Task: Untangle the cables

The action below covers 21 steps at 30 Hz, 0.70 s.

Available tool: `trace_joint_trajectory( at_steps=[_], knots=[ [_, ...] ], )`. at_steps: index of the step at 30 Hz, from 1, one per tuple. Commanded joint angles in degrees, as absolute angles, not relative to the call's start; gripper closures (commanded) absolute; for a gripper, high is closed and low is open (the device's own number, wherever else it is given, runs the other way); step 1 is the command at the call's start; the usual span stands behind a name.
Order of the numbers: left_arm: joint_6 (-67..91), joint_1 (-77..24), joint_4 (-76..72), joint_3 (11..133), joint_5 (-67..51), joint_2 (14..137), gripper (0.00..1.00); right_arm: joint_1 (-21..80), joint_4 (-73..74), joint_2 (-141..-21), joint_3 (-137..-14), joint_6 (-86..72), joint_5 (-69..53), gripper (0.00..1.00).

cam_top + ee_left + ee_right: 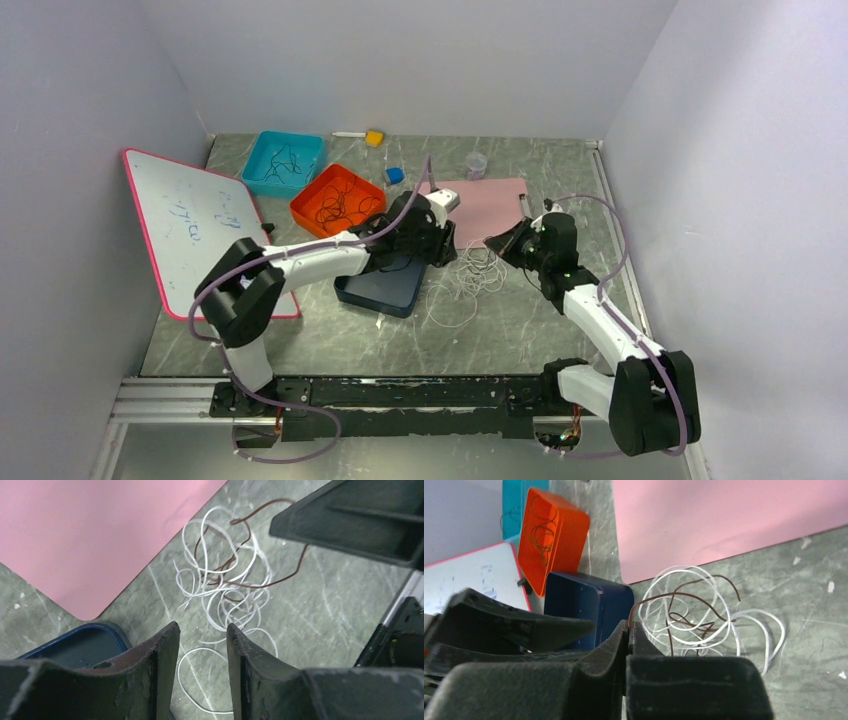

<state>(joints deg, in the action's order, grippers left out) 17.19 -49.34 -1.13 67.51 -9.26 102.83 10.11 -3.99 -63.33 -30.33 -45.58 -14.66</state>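
Note:
A small tangle of white cables [468, 278] lies on the grey table, with one dark brown cable [272, 583] threaded through it. In the right wrist view my right gripper [629, 626] is shut on the brown cable [684, 595], which rises out of its fingertips and arcs over the white loops [726, 630]. The left gripper [201, 630] hovers open just short of the tangle [225, 587]. Nothing is between its fingers; a white loop lies on the table below them. Seen from above, the left gripper [441, 248] and the right gripper [506, 246] flank the tangle.
A navy tray [385, 292] sits under the left wrist. An orange bin [335, 202] and a teal bin [283, 162] behind it hold dark cables. A pink mat [487, 203] lies behind the tangle, a whiteboard [198, 225] leans at left, and a clear cup [476, 165] stands at the back.

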Motion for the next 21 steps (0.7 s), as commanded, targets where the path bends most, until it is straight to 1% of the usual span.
trace_joint_trajectory(
  at_steps=[1, 4, 8, 17, 21],
  knots=[
    [18.4, -49.5, -9.0, 65.5, -8.5, 97.3, 0.54, 10.2, -2.0, -60.8, -33.4, -34.7, -20.0, 1.00],
    [19.1, -49.2, -10.8, 64.6, -9.3, 96.4, 0.51, 10.2, 1.4, -59.7, -35.3, -32.0, -20.2, 1.00],
    [19.8, -48.8, -12.0, 65.3, -11.2, 98.2, 0.47, 10.3, 3.5, -57.6, -36.5, -31.5, -21.2, 1.00],
    [20.5, -48.9, -14.4, 69.1, -13.1, 107.4, 0.45, 10.2, 5.7, -53.4, -38.9, -33.1, -20.6, 1.00],
    [23.3, -48.9, -14.7, 71.0, -14.4, 111.2, 0.41, 10.1, 7.1, -52.5, -40.7, -33.1, -20.6, 1.00]
  ],
)
